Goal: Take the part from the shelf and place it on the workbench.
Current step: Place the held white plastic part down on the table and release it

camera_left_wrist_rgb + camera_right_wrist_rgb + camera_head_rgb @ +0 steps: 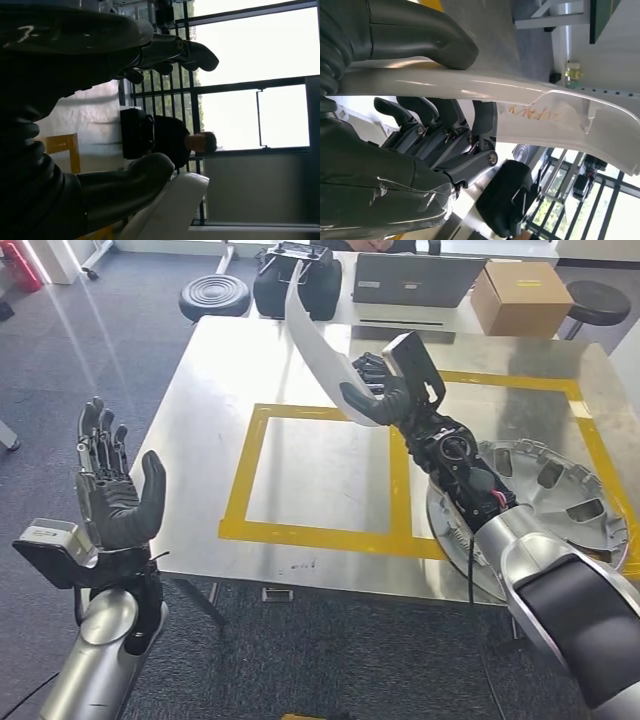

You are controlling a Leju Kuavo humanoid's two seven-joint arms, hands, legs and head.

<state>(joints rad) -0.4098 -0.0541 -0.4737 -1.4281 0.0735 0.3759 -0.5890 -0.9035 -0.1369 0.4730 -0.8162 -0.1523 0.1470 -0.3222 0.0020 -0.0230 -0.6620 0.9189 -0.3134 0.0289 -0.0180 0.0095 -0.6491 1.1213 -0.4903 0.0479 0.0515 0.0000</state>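
A long curved white part [317,340] is held above the steel workbench [204,430], over the yellow taped rectangle [256,460]. My right hand [377,390] grips its lower end, thumb on one face and fingers on the other; the right wrist view shows the same white part [531,105] with orange writing, clamped between thumb and fingers [433,125]. My left hand [113,485] is raised beside the workbench's left edge, fingers up and apart, holding nothing. In the left wrist view the left hand [124,115] is dark and spread, with the white part [173,205] beyond it.
A silver wheel cover [558,490] lies on the workbench at the right, under my right forearm. Behind the bench are a black bag [298,280], a laptop [415,280], a cardboard box [521,295] and two stools [215,295]. A seated person [177,142] is beyond the table.
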